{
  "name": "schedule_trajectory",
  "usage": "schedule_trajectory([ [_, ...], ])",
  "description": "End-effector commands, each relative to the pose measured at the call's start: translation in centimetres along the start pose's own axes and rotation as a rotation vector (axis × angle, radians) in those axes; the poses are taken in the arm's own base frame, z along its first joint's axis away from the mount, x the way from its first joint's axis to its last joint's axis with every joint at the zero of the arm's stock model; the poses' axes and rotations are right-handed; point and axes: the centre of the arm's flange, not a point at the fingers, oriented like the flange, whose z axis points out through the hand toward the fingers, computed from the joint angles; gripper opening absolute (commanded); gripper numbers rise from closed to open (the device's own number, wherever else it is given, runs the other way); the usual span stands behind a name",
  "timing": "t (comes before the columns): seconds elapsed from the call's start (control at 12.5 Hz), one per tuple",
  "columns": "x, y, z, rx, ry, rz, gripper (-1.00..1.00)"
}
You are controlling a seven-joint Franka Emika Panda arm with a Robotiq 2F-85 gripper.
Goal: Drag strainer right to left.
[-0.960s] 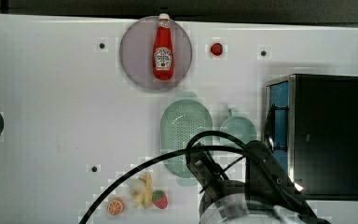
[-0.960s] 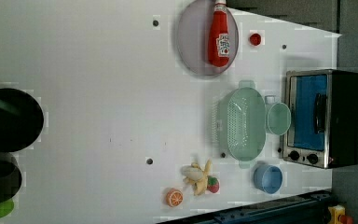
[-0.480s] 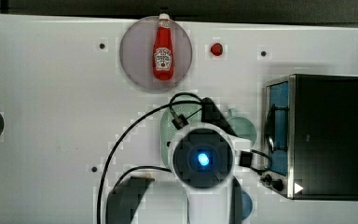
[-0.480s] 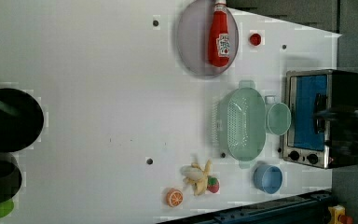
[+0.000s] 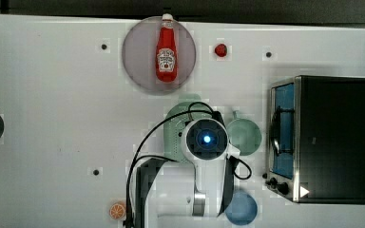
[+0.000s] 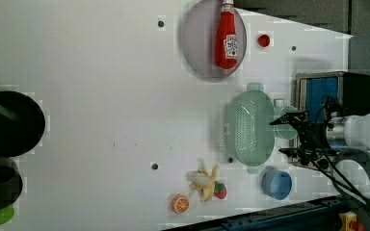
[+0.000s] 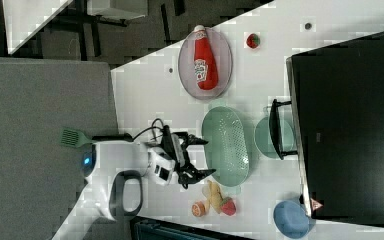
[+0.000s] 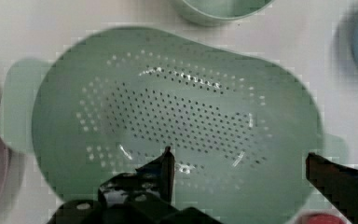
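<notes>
The white table (image 5: 52, 118) was the largest thing, a smooth matte slab dotted with small dark screw holes. At three o'clock in the top view stood the toaster oven (image 5: 330, 137), a black metal box with a blue-tinted glass door; no readable lettering showed on it. At twelve o'clock lay a round grey plate (image 5: 135, 52), flat and dull, bearing a red ketchup bottle (image 5: 166, 52) on its side, white cap pointing to twelve; its white label carried print too small to read.

The strainer (image 6: 248, 127) sat a little right of the top view's centre, between the plate and the blue bowl. It was a pale mint-green oblong of glossy plastic with rounded ends, a stubby tab handle at each end, and an inside peppered with rows of small holes that caught highlights in the wrist view (image 8: 168, 112). Just beside it, toward the oven, stood a round green cup (image 5: 245, 135) of the same tint.

The gripper (image 8: 240, 161) hung above the strainer, its black jaws spread wide and holding nothing, one finger (image 8: 161, 172) over the perforated floor and the other beyond the rim.

At five o'clock sat a round blue bowl (image 5: 241, 209). Near six o'clock in the left view lay toy fruit: a banana (image 6: 203, 179), an orange half (image 6: 180, 204) and a strawberry (image 6: 220, 191).
</notes>
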Motion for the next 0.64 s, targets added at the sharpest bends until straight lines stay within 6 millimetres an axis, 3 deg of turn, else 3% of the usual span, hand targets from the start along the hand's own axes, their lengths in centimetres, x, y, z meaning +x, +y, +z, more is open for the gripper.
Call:
schedule_trajectory([
  [0.08,-0.7,-1.5,1.8,0.058,0.03,0.124,1.0],
  [0.32,-0.6,-2.5,7.1,0.049,0.023,0.128,1.0],
  [0.64,-1.7,-3.0,12.2,0.052,0.016,0.216,1.0],
])
